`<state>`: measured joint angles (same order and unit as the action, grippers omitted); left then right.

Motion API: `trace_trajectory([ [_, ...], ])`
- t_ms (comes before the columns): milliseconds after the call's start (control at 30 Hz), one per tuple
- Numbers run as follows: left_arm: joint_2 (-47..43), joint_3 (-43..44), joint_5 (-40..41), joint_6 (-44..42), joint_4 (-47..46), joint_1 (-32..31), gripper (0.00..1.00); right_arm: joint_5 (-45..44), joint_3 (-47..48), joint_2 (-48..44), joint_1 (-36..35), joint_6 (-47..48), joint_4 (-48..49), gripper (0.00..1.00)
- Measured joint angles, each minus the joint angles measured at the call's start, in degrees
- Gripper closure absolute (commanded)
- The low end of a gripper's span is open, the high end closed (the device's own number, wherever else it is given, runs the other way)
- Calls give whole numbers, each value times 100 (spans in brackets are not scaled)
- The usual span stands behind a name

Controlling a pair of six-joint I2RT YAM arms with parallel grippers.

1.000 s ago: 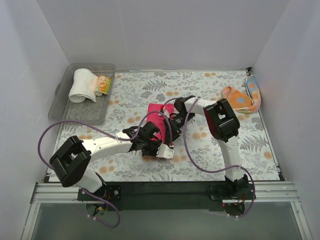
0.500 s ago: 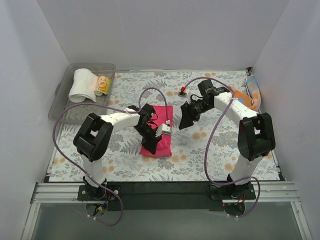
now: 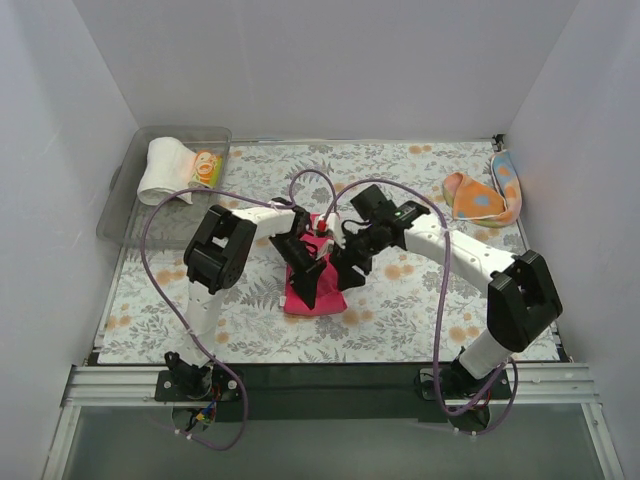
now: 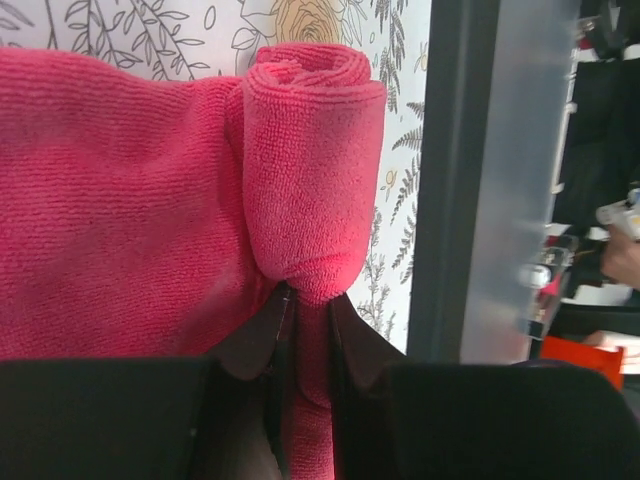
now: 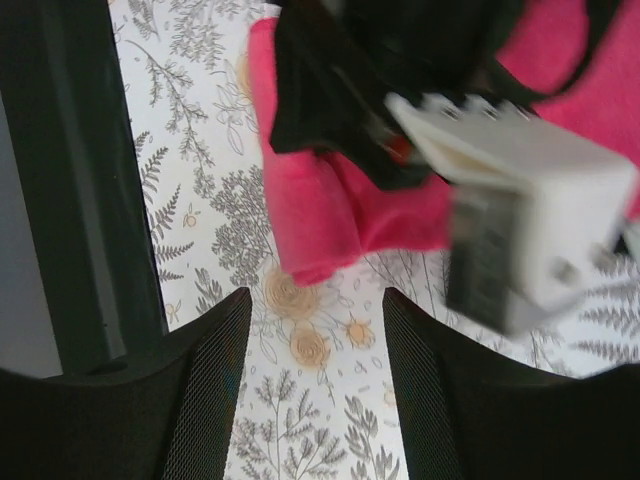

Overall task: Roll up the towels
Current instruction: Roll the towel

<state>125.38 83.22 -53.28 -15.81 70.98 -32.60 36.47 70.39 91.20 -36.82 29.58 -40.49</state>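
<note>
Left gripper [image 4: 308, 322]: jaws nearly closed, pinching a fold of the magenta towel [image 4: 150, 220]. The rolled part of the towel sits just ahead of the fingertips, and the flat remainder spreads to one side of the roll on the floral table covering [image 3: 420, 300].

Right gripper [image 5: 315, 300]: jaws part open, nothing held. Only the covering shows between the fingers [image 5: 205, 390]. The towel's near edge is just ahead of the tips, not touching. The left arm's wrist is close in front.

Top view: both grippers are at the towel, the right one just beside the left.
- Orange towel [image 3: 480, 197]: well off beyond the right gripper, crumpled.
- White towel [image 3: 165, 170] and yellow patterned towel [image 3: 207, 167]: in the clear bin [image 3: 160, 222], well away from the left gripper.
</note>
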Motion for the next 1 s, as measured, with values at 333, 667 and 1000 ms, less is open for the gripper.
trace_trajectory([
  [333,374,212,-339,17,372,162,92,-1115,-621,94,-1665,273,1182,30],
  [667,374,201,-356,20,361,184,91,-1862,-1370,411,-1976,669,2168,53],
  [1000,374,289,-374,68,369,326,74,-1878,-1484,468,-1930,776,2459,99],
])
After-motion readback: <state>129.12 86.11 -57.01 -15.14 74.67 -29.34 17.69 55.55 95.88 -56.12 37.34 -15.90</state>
